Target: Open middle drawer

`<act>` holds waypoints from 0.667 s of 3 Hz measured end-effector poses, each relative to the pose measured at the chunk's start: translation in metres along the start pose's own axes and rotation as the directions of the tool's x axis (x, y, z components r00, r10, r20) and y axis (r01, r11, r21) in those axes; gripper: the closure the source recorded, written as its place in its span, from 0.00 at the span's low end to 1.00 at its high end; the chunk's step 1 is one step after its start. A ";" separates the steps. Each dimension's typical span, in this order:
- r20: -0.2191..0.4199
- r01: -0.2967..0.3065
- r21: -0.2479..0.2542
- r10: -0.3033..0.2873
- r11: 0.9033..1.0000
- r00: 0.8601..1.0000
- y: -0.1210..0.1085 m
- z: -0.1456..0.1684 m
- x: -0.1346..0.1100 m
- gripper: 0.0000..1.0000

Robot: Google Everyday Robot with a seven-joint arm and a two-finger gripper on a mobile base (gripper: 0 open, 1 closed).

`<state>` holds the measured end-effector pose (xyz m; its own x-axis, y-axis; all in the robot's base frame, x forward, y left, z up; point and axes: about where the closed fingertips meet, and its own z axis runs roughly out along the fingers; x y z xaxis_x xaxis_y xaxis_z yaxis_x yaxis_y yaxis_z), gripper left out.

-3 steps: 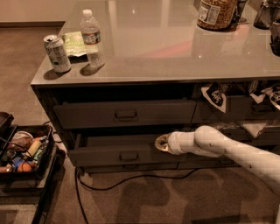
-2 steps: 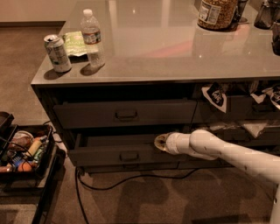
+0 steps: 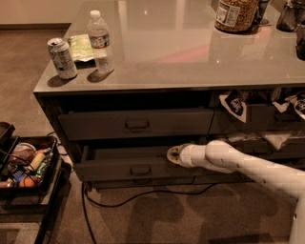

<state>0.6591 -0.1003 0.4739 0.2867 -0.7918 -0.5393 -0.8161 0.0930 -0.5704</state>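
Barely anything has shifted: the middle drawer [image 3: 107, 170] stays partly out of the cabinet [image 3: 47, 112], its front running left to right, handle [image 3: 140, 169] central. Just right of that, the gripper [image 3: 173, 155] sits at the front's top edge; it is closed. The pull should run toward the camera.

Likely an office snack corner: carpeted floor [image 3: 28, 62], a grey table [image 3: 190, 62] with drawers, carrying a soda can [image 3: 62, 58], water bottle [image 3: 100, 42] and snack jar [image 3: 233, 14]. The pincer [image 3: 172, 155] sits below the table's front edge, at the part-open middle drawer [image 3: 119, 169].
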 end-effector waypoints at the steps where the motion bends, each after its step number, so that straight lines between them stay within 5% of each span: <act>1: 0.013 0.008 0.020 -0.008 1.000 1.000 -0.008 0.018 0.010 1.00; 2: 0.001 0.016 0.043 -0.016 0.999 1.000 -0.018 0.033 0.023 1.00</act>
<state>0.6970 -0.1002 0.4521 0.3000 -0.7927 -0.5306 -0.7891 0.1063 -0.6050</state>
